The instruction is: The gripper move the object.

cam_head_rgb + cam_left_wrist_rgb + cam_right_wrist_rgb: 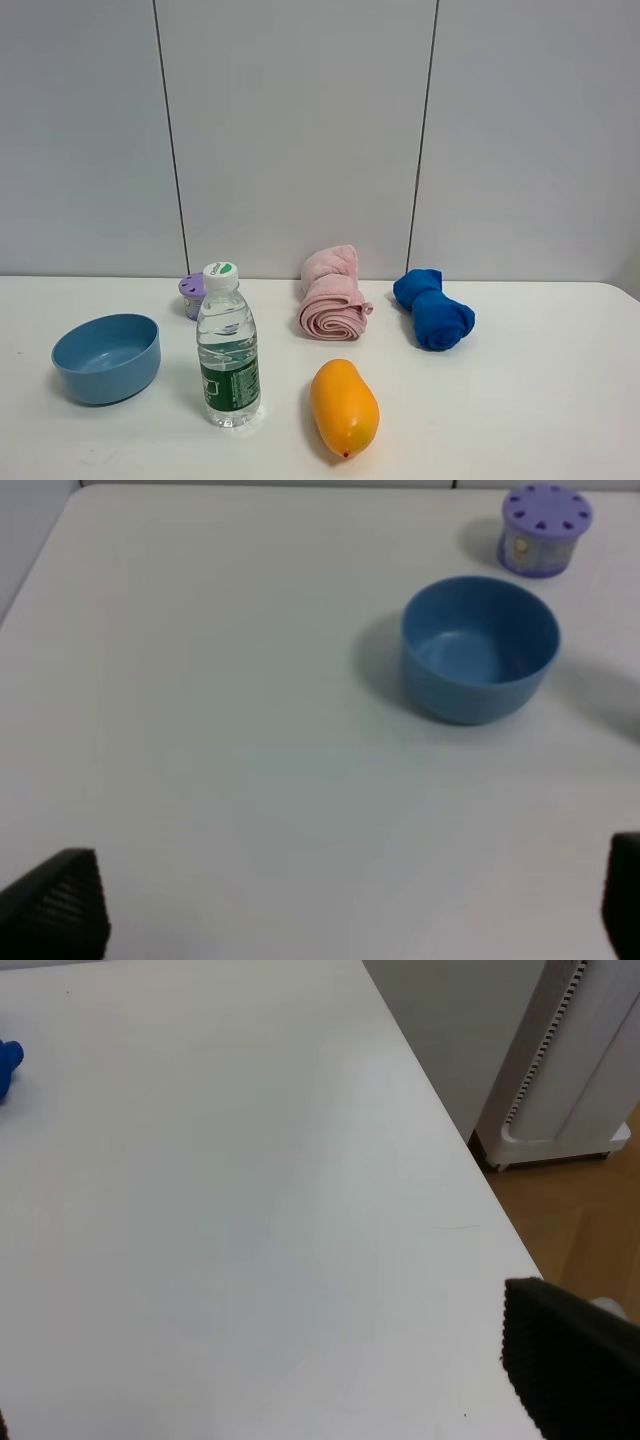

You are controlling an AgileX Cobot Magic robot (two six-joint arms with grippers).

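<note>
The light-blue bowl [106,357] stands upright and empty on the white table [520,400] at the left. It also shows in the left wrist view [480,648], well ahead of my left gripper [340,915]. That gripper is open and empty: its two black fingertips [60,905] sit far apart at the frame's lower corners. My right gripper [290,1405] is open and empty over bare table near the table's right edge; one black fingertip [570,1365] shows plainly. Neither gripper shows in the exterior view.
A water bottle [229,345] stands right of the bowl. A small purple container [192,295] sits behind it, also in the left wrist view [545,528]. An orange mango-like fruit [343,407], a rolled pink towel [332,294] and a rolled dark-blue towel [433,308] lie further right.
</note>
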